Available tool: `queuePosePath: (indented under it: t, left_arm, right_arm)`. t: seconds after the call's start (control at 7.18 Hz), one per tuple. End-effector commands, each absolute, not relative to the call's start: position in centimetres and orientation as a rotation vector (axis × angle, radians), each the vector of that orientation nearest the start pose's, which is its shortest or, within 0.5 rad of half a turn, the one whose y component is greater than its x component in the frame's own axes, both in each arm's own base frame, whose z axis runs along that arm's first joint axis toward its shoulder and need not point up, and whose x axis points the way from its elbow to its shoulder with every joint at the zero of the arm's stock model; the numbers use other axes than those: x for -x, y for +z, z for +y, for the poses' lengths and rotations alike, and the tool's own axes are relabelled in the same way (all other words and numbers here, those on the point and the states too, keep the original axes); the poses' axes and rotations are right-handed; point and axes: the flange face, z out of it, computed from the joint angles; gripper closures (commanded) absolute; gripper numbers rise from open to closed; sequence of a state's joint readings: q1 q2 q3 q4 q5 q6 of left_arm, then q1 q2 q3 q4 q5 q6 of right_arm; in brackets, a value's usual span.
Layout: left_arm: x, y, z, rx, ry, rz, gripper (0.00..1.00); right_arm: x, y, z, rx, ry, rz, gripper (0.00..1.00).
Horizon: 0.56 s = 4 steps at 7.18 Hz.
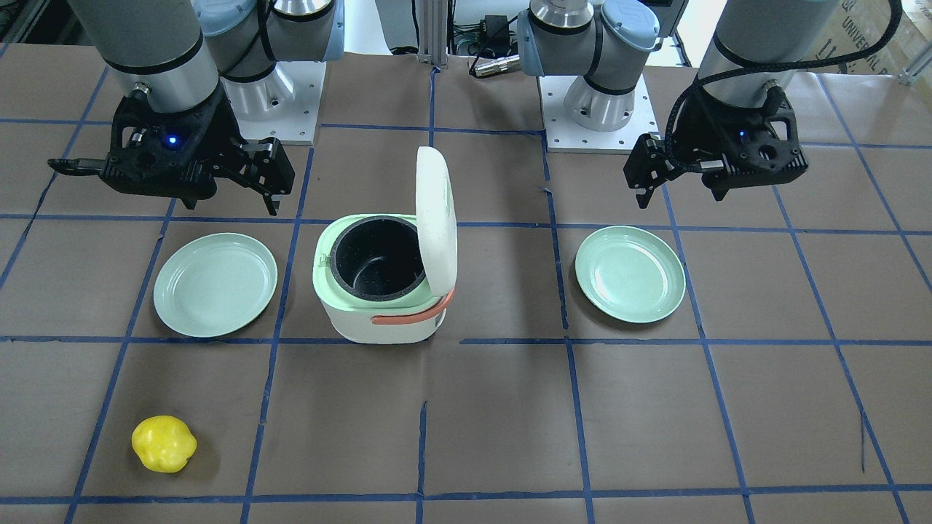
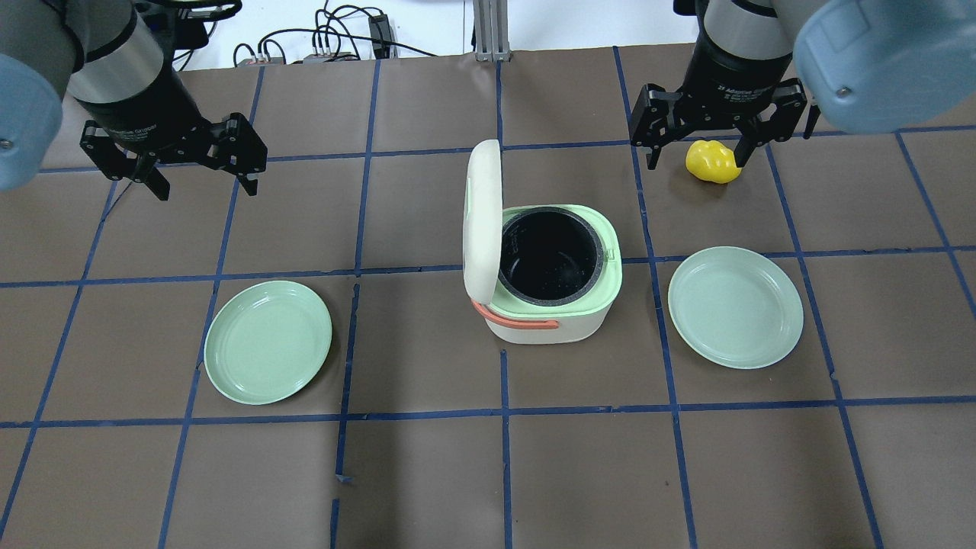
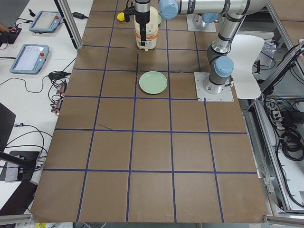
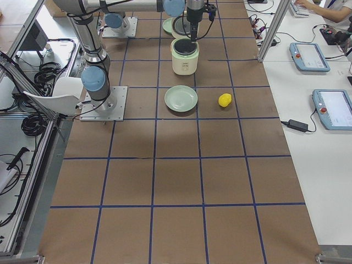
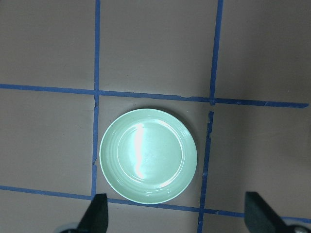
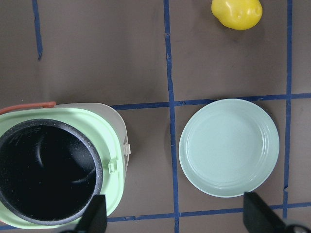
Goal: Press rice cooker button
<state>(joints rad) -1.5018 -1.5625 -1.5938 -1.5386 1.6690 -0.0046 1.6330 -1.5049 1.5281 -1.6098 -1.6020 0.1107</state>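
The white and pale green rice cooker [image 2: 553, 324] stands mid-table with its lid [image 2: 483, 221] raised upright and its dark inner pot [image 2: 549, 255] empty. A small white latch tab [image 6: 127, 149] sticks out of its rim on the side facing the right plate. An orange handle lies along its side. My left gripper [image 2: 207, 187] is open and empty, high above the left plate [image 5: 148, 162]. My right gripper [image 2: 695, 162] is open and empty, high over the gap between the cooker [image 6: 53, 170] and the right plate [image 6: 229, 147]. Neither gripper touches the cooker.
A pale green plate [image 2: 268, 341] lies left of the cooker and another [image 2: 735, 306] to its right. A yellow pepper-like toy [image 1: 164, 443] lies on the far side of the right plate. Brown paper with blue tape lines covers the table [image 2: 503, 473].
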Motion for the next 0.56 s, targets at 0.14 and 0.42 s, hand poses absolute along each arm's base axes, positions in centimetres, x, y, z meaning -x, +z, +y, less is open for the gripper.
queuePosePath:
  t: [0.14,0.42]
  left_arm:
    - [8.95,48.48,-49.71,0.113,-0.023,3.041,0.00]
    - [8.95,48.48,-49.71,0.113,-0.023,3.041,0.00]
  right_arm:
    - [-16.18,48.19,-51.22,-0.076,-0.036,3.171,0.01]
    - [-16.30,48.58,-51.16,-0.071,-0.050,3.165,0.02]
